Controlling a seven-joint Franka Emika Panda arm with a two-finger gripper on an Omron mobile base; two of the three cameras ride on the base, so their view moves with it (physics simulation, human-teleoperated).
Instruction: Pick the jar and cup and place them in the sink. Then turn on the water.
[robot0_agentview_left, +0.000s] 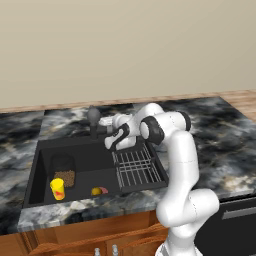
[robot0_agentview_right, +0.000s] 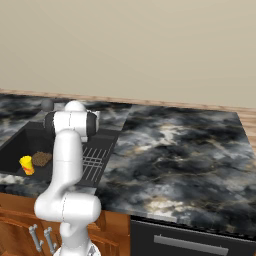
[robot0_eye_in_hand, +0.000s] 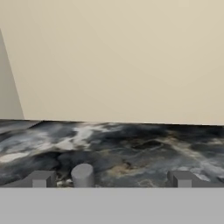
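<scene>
Below and to the left of the gripper (robot0_agentview_left: 104, 125) we count one jar (robot0_agentview_left: 63, 170) and one cup (robot0_agentview_left: 58, 188), both standing on the floor of the sink (robot0_agentview_left: 80, 150). Jar: brown speckled lower part, dark upper part. Cup: bright yellow, red mark on its side, just in front of the jar and nearly touching it. No writing or label readable on either.

One small yellow-and-pink blob (robot0_agentview_left: 99, 190) lies on the basin floor, to the right of the cup, apart from it.

One grey wire rack (robot0_agentview_left: 137, 167) spans the right part of the basin, below the hand.

One dark faucet (robot0_agentview_left: 93, 121) stands at the back rim of the sink, just beside the gripper. In the hand view we see one grey cylinder top (robot0_eye_in_hand: 82, 174) between the two fingertips (robot0_eye_in_hand: 41, 179), nearer the left one; we take it for part of the faucet, though the view is too low to be sure.

Gripper: fingers spread wide, nothing held between them.

One dark marbled counter (robot0_agentview_right: 175, 150) surrounds the sink.
</scene>
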